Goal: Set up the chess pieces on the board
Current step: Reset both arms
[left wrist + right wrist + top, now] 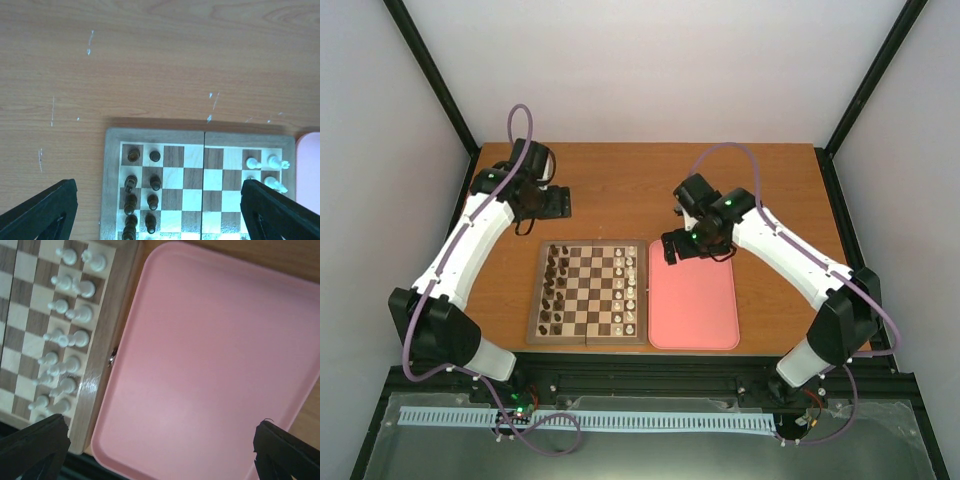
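The board [588, 290] is a square of varnished wood, checkered dark brown and cream inside a pale border, with a seam across its middle and a small metal clasp [111, 360] on the side facing the tray. It lies by the table's [620, 190] near edge, a little left of centre. The white pieces [82, 314] are tiny, glossy, turned shapes standing in two rows along the board's right edge. The dark pieces [153, 201] stand in two rows along its left edge. Just beside the board's right edge lies the tray [694, 305], a smooth pink plastic rectangle with rounded corners and a low raised rim. The table is orange-brown wood with visible grain and a few small white scuffs. Pale walls and black frame posts close it in. My left gripper [552, 203] hangs over bare table past the board's far edge, fingers spread wide and gripping nothing. My right gripper [670, 248] hovers over the tray's far left corner, close to the board's far right corner, black fingers [35, 445] likewise wide apart, holding and touching nothing.
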Available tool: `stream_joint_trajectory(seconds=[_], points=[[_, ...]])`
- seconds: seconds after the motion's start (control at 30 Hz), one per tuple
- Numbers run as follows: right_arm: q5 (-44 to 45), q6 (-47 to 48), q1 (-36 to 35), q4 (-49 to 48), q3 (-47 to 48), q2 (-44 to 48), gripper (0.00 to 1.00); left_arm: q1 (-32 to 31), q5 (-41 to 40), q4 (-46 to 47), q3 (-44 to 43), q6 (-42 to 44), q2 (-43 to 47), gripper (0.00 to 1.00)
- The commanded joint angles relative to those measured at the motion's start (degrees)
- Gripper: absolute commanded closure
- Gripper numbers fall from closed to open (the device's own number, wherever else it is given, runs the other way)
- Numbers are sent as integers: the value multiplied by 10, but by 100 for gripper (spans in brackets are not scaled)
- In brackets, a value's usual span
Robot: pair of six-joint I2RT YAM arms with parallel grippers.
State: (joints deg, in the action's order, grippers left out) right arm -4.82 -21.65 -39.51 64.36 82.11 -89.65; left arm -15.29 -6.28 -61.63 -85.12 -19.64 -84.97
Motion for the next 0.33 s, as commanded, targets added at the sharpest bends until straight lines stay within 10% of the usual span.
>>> stream_joint_trajectory(seconds=[0.0,0.3], points=[[9,31,21,-31,-1,7,0,-1,-7,-35,-42,-17,-1,0],[16,43,22,-60,-11,15,0,-1,-37,-44,-42,-24,18,0]])
